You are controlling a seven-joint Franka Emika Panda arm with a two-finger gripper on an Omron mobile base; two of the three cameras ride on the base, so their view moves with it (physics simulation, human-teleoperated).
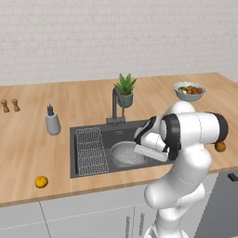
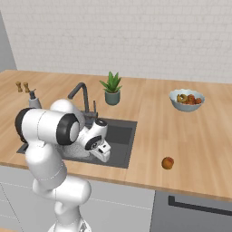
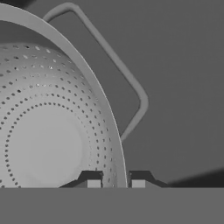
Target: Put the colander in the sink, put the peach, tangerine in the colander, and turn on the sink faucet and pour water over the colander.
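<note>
Reaching low, gripper (image 3: 113, 183) astride colander (image 3: 48, 131) rim

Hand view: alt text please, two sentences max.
The tool is open over the rim of the colander, one fingertip inside the rim and one outside. The silvery perforated bowl and its wire side handle sit over the dark grey sink floor.

Even flat light, soft shadows, slightly blurry
</note>
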